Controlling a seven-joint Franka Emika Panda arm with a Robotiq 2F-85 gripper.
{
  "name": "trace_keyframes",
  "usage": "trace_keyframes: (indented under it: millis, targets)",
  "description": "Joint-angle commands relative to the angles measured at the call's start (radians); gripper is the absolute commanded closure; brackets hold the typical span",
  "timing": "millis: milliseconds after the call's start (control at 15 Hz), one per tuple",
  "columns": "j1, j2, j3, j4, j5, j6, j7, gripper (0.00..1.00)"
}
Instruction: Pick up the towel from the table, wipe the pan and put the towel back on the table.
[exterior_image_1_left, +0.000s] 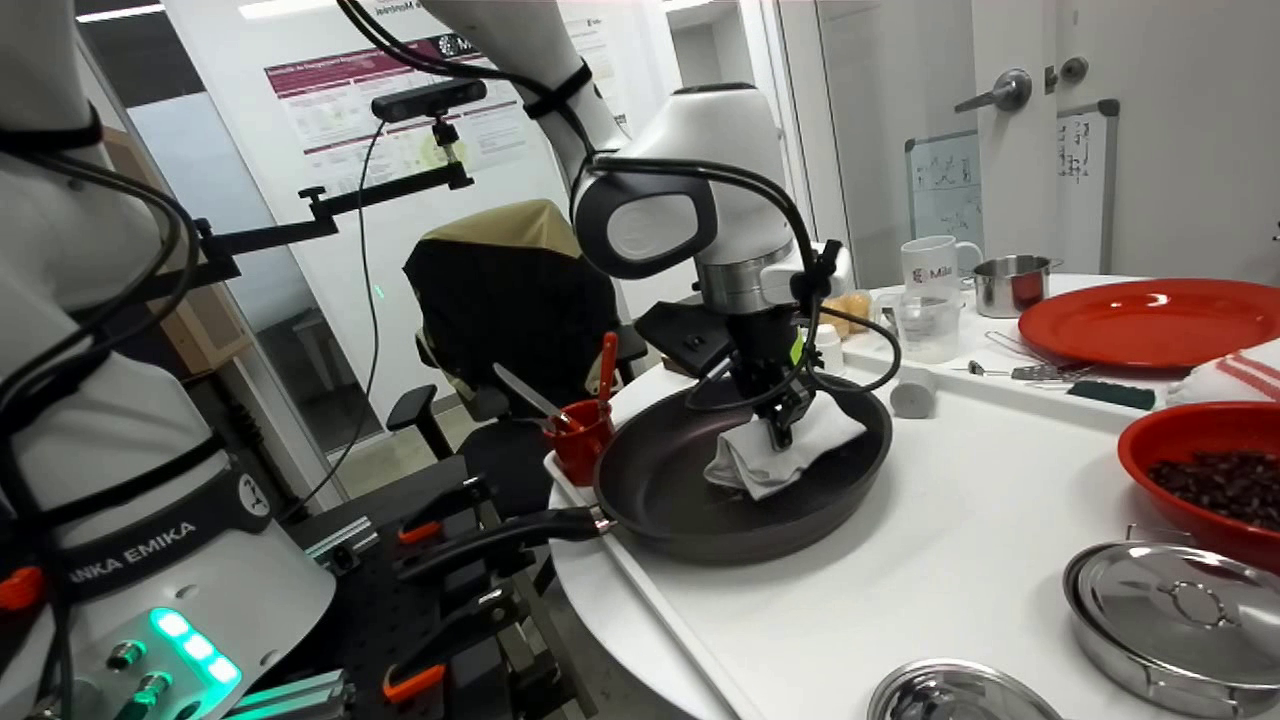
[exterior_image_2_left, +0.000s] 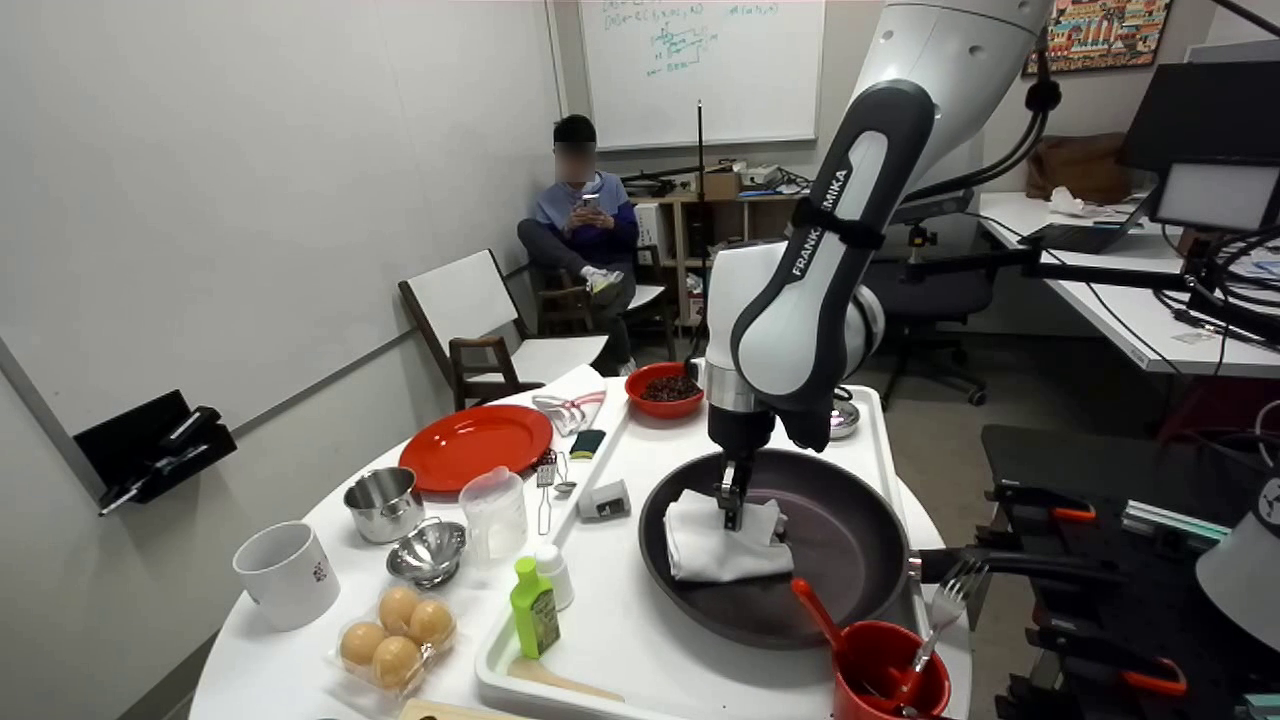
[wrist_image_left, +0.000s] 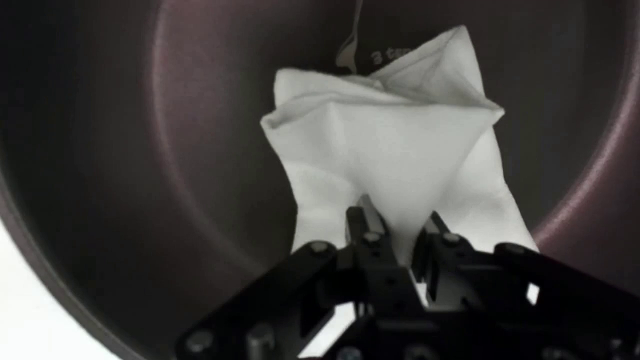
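The black metal gripper (wrist_image_left: 401, 220) is pinching the small white cloth towel (wrist_image_left: 400, 145), its jaws standing close together. The towel is sitting, folded, inside the large round dark-grey frying pan (exterior_image_2_left: 835, 540). The pan is resting on a white rimmed tray (exterior_image_2_left: 650, 660) atop the round white surface (exterior_image_2_left: 255, 665). I'm also spotting a red cup (exterior_image_1_left: 582, 458) near the pan.

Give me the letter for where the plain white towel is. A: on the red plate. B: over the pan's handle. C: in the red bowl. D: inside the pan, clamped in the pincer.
D: the wrist view shows the towel pinched in the pincer, against the dark inside of the pan.
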Motion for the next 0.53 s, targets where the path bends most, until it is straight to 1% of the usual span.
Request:
trace_keyframes:
  millis: [0, 267, 467]
  targets:
    - [0.007, -0.011, 0.038, -0.035, -0.028, 0.021, 0.001, 0.92]
    - [0.014, -0.036, 0.084, -0.097, -0.067, 0.025, -0.043, 0.92]
    - [0.014, -0.066, 0.105, -0.153, -0.106, 0.023, -0.078, 0.92]
